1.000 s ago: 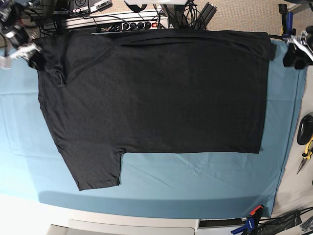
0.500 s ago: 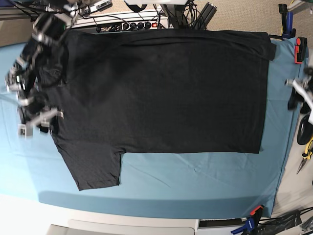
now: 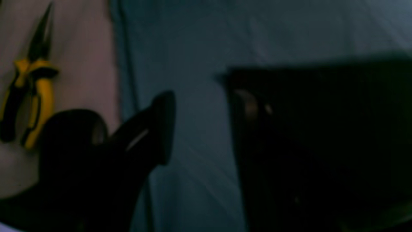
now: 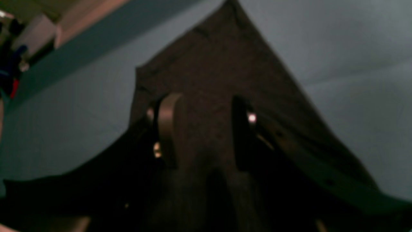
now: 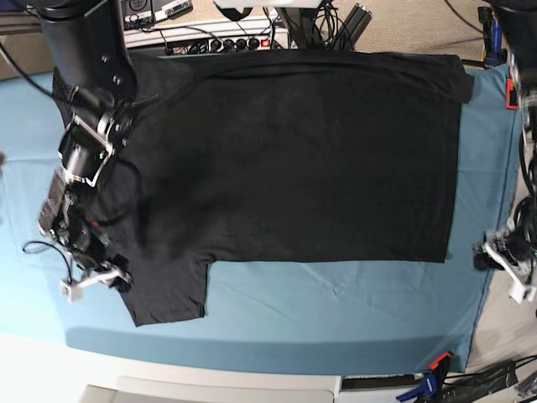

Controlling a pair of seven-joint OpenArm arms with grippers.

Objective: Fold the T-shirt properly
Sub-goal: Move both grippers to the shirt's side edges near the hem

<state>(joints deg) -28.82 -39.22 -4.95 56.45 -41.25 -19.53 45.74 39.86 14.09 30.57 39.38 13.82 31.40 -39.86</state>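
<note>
The right gripper (image 5: 94, 280) swept from the far collar corner down to the near sleeve of the T-shirt (image 5: 285, 151), jaws apart. The left gripper (image 5: 503, 260) dropped from the far hem corner to the near one.

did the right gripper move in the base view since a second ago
Yes. The right gripper travelled from the far corner down toward the near edge of the teal table cloth, now over the black fabric T-shirt's lower sleeve.

Open right claw (image 4: 201, 132) over T-shirt (image 4: 222, 67) sleeve
</note>
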